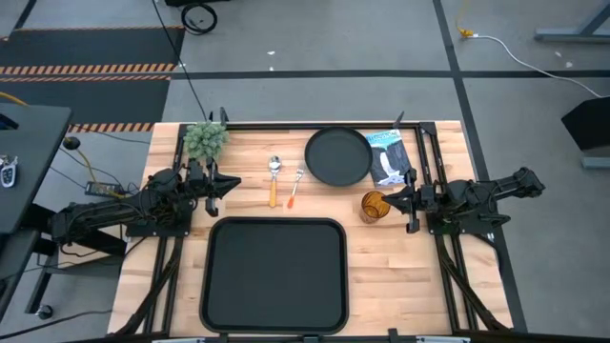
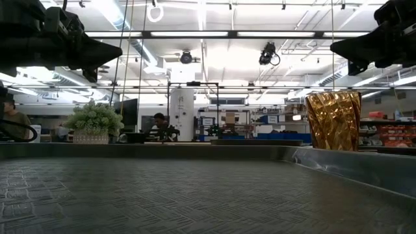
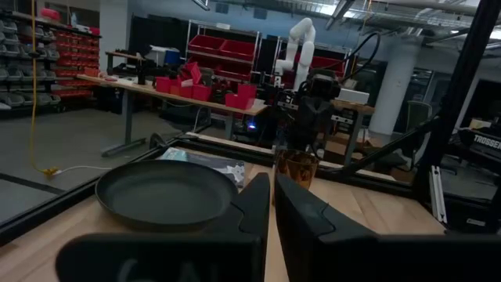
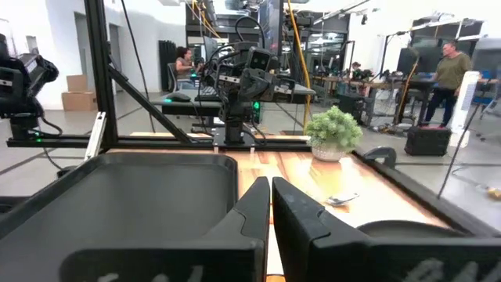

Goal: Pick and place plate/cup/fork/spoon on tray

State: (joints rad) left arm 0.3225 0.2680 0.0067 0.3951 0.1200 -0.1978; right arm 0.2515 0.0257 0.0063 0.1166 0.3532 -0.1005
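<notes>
Tray (image 1: 276, 276) bottom centre, bare. Mid-frame: left gripper (image 1: 229, 185) at left, right gripper (image 1: 389, 201) at right, both with fingers pressed together, holding nothing. Cup (image 1: 373, 206) just beside the right gripper. Spoon (image 1: 274, 180), fork (image 1: 294, 188) centre; plate (image 1: 337, 156) farther up

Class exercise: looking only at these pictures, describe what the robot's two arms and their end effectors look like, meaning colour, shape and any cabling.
Both arms are dark, nearly black, built of chunky jointed segments. The left end effector and the right end effector each end in two slim, tapering dark fingers, matte and wedge-shaped in the wrist views. Thin dark cables run along the left arm's rear segments. No markings are readable on either arm.
</notes>
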